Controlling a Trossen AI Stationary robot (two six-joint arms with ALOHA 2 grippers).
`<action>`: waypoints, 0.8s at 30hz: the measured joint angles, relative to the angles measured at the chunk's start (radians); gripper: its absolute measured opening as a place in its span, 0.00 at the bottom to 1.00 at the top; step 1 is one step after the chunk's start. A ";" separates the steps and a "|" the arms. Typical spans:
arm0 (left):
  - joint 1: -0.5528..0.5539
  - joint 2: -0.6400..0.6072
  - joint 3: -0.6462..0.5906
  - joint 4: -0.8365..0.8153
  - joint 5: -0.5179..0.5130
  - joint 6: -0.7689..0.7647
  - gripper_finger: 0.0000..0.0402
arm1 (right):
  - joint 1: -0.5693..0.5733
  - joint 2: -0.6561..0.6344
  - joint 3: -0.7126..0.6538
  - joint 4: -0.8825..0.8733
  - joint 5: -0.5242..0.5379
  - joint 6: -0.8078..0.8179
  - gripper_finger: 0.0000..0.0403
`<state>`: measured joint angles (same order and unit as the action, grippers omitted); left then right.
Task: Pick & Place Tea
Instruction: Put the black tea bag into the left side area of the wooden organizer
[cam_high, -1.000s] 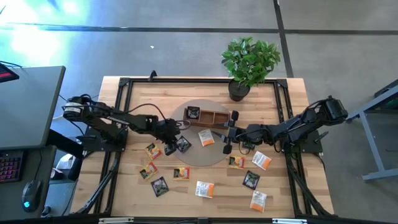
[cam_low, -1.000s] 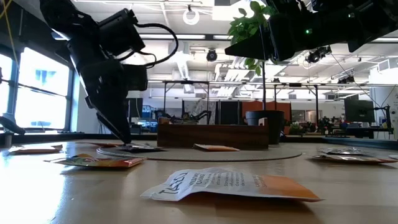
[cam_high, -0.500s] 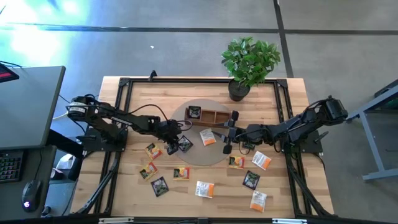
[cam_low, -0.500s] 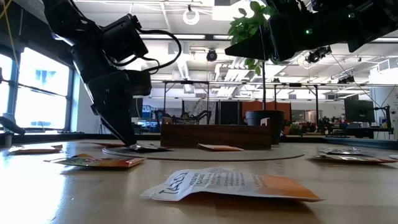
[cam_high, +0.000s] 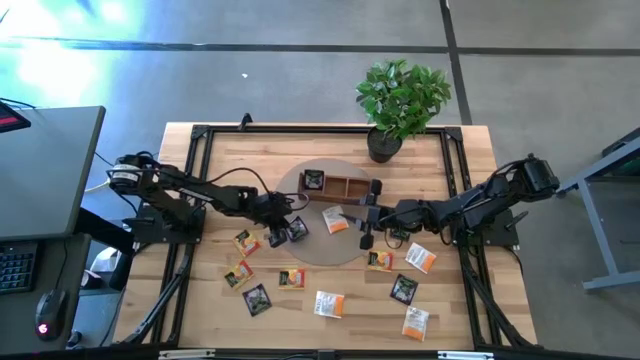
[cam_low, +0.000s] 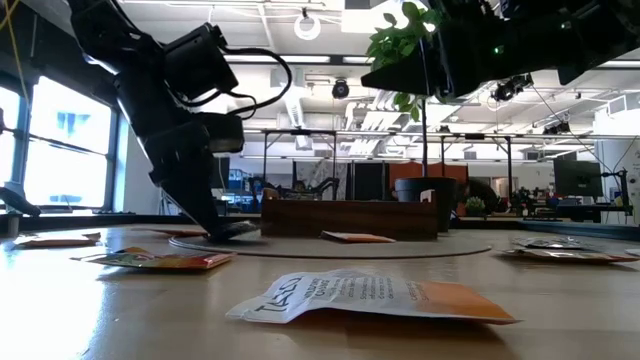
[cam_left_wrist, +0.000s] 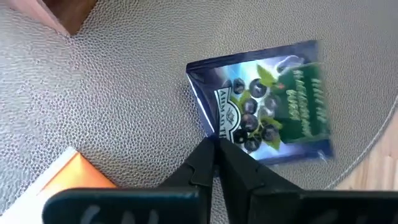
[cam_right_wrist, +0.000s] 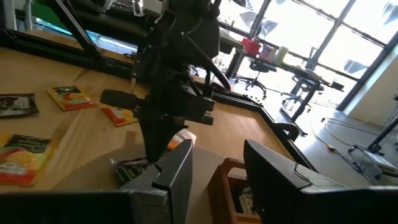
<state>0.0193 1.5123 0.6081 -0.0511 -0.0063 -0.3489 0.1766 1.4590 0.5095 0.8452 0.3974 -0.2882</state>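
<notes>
Right at mat's (cam_left_wrist: 93, 93) edge: sachet (cam_left_wrist: 267, 99)

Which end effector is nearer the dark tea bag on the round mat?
Left. The left end effector is shut on the dark tea bag; the right end effector hangs across the mat, by the tray.

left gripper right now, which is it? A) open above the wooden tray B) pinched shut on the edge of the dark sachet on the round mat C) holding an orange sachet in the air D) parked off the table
B: the left wrist view shows the left gripper with fingertips together on the edge of the dark sachet, which lies tilted on the round mat.
</notes>
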 joint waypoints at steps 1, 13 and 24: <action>0.000 -0.001 0.004 -0.005 -0.011 0.000 0.04 | 0.000 0.000 0.000 0.000 0.000 0.000 0.35; 0.000 -0.017 0.227 -0.086 -0.375 0.314 0.00 | 0.000 0.000 0.000 0.001 0.014 0.000 0.35; 0.045 0.013 0.313 -0.112 -0.732 0.692 0.00 | 0.000 0.000 0.000 -0.011 0.014 0.000 0.35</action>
<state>0.0646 1.5256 0.9215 -0.1634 -0.7380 0.3433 0.1764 1.4590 0.5095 0.8345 0.4118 -0.2882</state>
